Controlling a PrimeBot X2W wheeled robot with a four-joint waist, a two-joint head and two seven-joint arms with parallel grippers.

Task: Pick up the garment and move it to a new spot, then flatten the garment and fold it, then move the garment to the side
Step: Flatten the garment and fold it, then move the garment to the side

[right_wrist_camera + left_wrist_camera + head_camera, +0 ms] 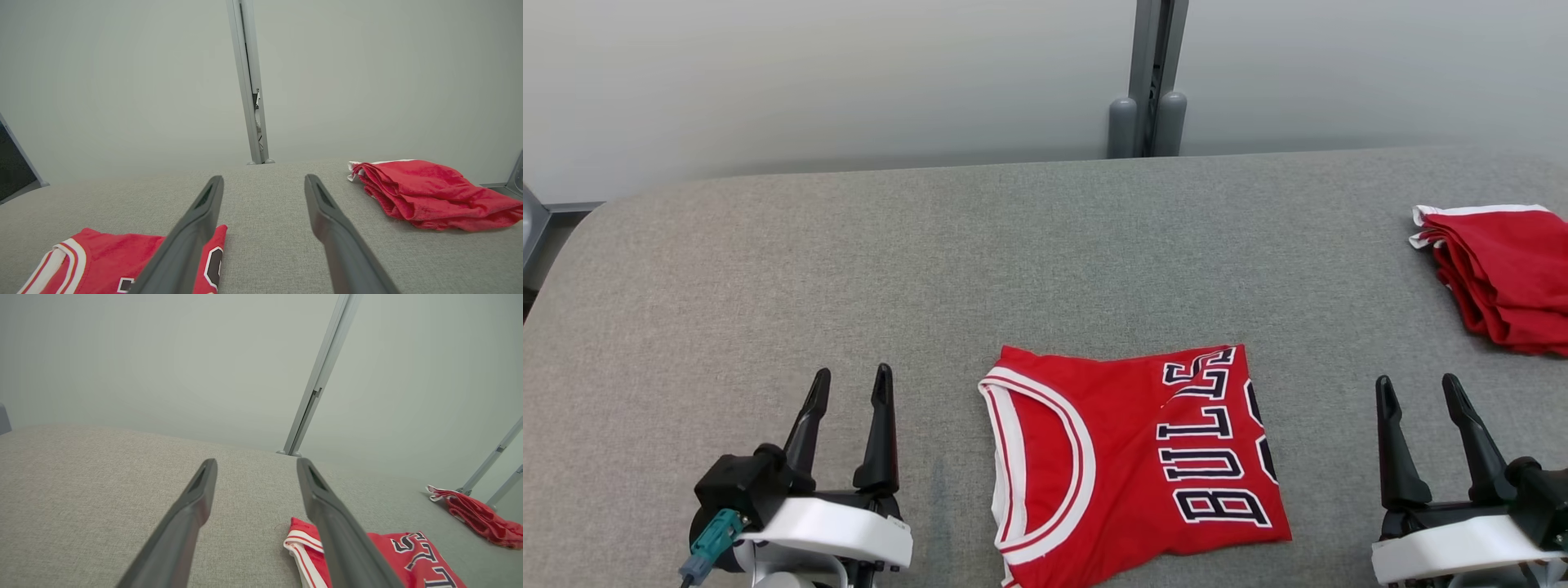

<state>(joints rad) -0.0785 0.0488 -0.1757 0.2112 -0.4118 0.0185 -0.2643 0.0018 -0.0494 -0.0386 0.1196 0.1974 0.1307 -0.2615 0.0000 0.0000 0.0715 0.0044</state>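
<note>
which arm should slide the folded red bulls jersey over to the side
Probably right: the right gripper stands open beside the folded red Bulls jersey, on the side where the red fabric pile lies.

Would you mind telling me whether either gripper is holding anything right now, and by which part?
Nothing is held: the left gripper and right gripper are both open and empty, either side of the folded jersey.

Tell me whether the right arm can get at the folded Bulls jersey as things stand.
Probably yes: the right claw is open, just right of the Bulls jersey, with bare grey tabletop between them.
</note>
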